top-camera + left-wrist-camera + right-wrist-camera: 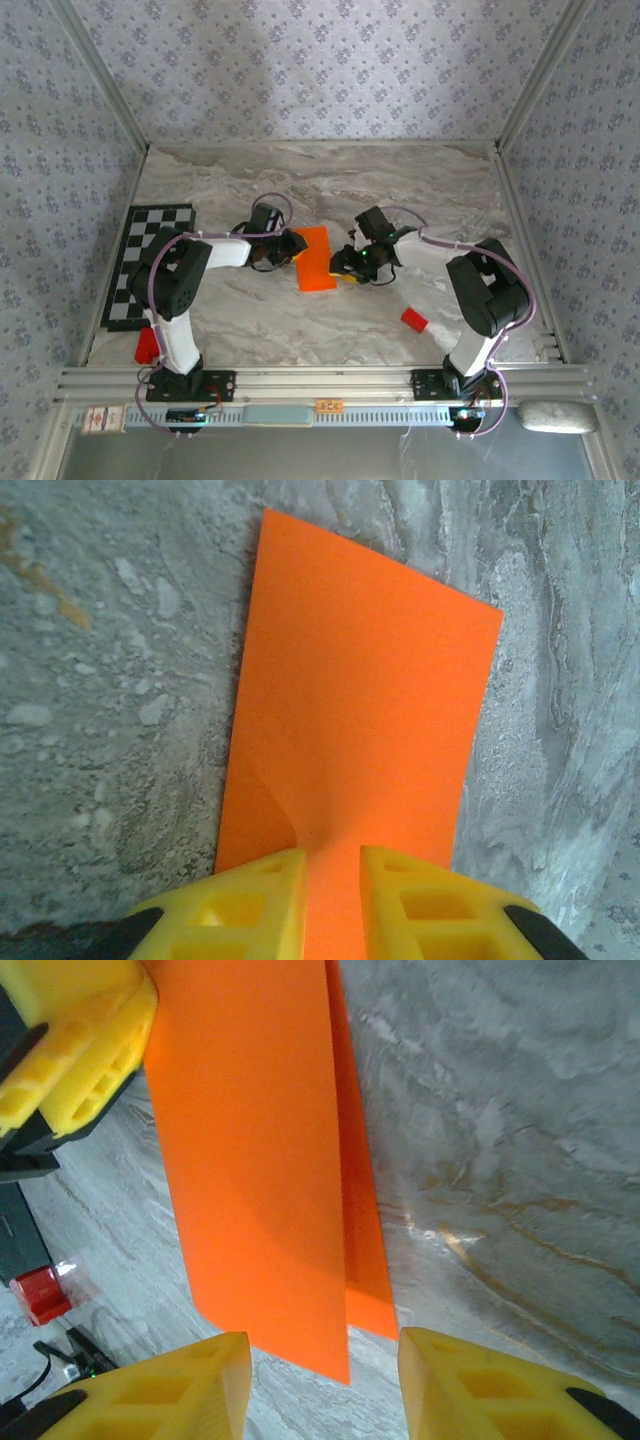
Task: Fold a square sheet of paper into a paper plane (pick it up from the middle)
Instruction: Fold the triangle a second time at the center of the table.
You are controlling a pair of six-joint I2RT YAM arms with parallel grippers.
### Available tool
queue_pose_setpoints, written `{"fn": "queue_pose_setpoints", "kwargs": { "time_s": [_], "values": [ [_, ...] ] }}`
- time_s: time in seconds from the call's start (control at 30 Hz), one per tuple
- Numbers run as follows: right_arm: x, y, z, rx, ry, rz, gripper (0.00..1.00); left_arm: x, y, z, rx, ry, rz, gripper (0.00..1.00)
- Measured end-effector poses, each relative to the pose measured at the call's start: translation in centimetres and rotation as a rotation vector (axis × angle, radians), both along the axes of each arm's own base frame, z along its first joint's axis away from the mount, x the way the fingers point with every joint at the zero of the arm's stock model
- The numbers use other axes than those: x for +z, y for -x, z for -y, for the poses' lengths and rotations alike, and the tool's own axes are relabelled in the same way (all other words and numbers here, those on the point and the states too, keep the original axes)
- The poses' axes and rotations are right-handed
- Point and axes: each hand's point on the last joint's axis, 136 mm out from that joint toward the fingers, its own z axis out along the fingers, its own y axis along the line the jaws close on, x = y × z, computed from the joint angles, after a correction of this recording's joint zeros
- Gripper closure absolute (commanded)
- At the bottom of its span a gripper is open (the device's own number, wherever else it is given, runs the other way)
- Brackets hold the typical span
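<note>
i see both arms bent low over the middle of the table [250,180], the left gripper [332,865] resting on the left edge of the folded square sheet of paper [360,710], the right gripper [325,1355] parted, unclenched, at its right edge.

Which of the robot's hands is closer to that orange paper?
Left. The left hand rests on one edge of the folded orange paper; the right hand hovers open just off the opposite edge.
</note>
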Motion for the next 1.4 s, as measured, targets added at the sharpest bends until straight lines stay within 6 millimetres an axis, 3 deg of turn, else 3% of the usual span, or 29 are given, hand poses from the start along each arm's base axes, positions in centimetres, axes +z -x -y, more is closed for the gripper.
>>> {"fn": "queue_pose_setpoints", "kwargs": {
  "time_s": [0.27,0.73,0.9,1.27,1.4],
  "values": [
    [-0.3,0.7,-0.9,0.023,-0.044,-0.036,0.58,0.0,0.0,0.0,0.005,0.006,0.002,0.79],
    [-1.4,1.1,-1.1,-0.033,-0.111,-0.07,0.77,-0.1,0.0,0.0,0.007,0.008,0.003,0.79],
    [-1.8,1.1,-0.8,-0.067,-0.12,-0.08,0.78,0.0,0.0,0.0,0.006,0.008,0.003,0.79],
    [-0.8,0.0,-1.0,-0.092,-0.16,-0.038,0.8,0.0,0.0,0.0,0.007,0.008,0.003,0.79],
    [-0.4,-0.1,-1.0,-0.094,-0.169,-0.027,0.89,0.0,0.0,0.0,0.006,0.009,0.003,0.79]
  ]
}}
